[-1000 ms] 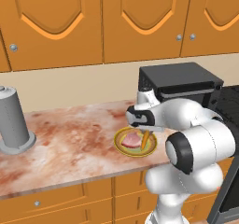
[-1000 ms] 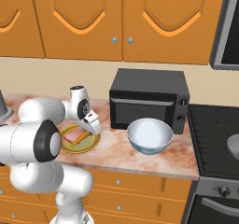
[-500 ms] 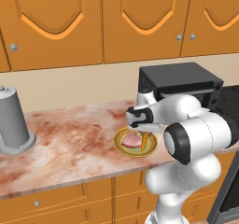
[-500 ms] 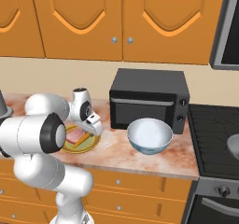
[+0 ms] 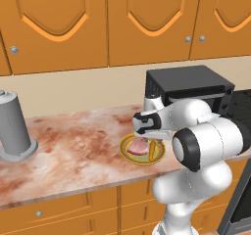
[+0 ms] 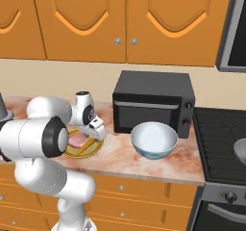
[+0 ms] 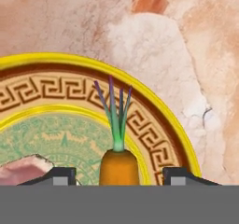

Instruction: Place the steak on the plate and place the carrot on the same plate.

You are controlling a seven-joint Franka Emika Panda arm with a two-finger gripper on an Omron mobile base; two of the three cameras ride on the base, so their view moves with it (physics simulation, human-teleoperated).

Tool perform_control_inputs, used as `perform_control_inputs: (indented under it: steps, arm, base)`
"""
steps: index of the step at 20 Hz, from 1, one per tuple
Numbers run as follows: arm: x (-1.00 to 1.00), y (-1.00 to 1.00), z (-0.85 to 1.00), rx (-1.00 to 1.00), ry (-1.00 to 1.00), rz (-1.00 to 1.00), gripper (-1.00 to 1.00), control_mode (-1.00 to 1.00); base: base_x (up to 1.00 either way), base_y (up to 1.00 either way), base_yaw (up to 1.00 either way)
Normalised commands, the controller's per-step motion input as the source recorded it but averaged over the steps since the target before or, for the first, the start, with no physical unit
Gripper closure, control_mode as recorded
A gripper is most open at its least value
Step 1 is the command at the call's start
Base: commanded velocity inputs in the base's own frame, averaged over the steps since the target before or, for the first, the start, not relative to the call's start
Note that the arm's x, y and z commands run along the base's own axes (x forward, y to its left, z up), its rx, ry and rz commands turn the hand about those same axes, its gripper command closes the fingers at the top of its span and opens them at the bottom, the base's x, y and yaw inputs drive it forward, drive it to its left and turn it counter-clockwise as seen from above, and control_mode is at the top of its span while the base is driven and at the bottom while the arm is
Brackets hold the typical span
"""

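Note:
The yellow-rimmed plate (image 5: 128, 155) sits on the marble counter to the left of the microwave, nearer the front edge. On it lie the pinkish steak (image 5: 138, 147) and, beside it, the orange carrot (image 5: 153, 149). My gripper (image 5: 152, 137) hangs just above the plate, pointing down over the carrot. In the hand view the carrot (image 7: 119, 169) lies between my fingertips (image 7: 60, 175) with a gap on each side, its green top pointing across the plate's patterned rim (image 7: 154, 101). A corner of the steak (image 7: 23, 171) shows at the left. From the right, the carrot (image 6: 85, 147) and steak (image 6: 74, 139) rest on the plate (image 6: 96, 150) under the open gripper (image 6: 96, 131).
A black microwave (image 6: 153, 102) stands further back, to the right of the plate. A white-and-blue bowl (image 6: 153, 139) sits on the counter to its right, then the stove (image 6: 221, 129). A grey canister (image 5: 14, 126) stands far left on the counter.
The hand stays over the plate while the arm's elbow has shifted a little. The steak has not moved on the plate; the carrot has come down and shifted a little away from it.

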Motion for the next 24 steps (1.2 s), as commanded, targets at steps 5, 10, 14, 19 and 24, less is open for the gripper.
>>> perform_control_inputs:
  steps: [5,10,14,19,24]
  arm:
    - [-0.06,0.08,0.41,-0.12,0.00,-0.01,-1.00,-1.00]
    - [-0.92,0.14,0.71,0.01,-0.07,-0.02,-1.00,-1.00]
    - [-1.00,-0.05,0.63,0.08,-0.13,0.00,-1.00,-1.00]
    - [-0.96,-0.46,0.25,0.01,-0.19,0.03,-1.00,-1.00]
    - [-0.63,-0.27,0.41,0.00,-0.07,0.11,-1.00,-1.00]
  base:
    - [0.00,0.00,0.00]
    - [0.00,0.00,0.00]
    - [0.00,0.00,0.00]
    - [0.00,0.00,0.00]
    - [0.00,0.00,0.00]
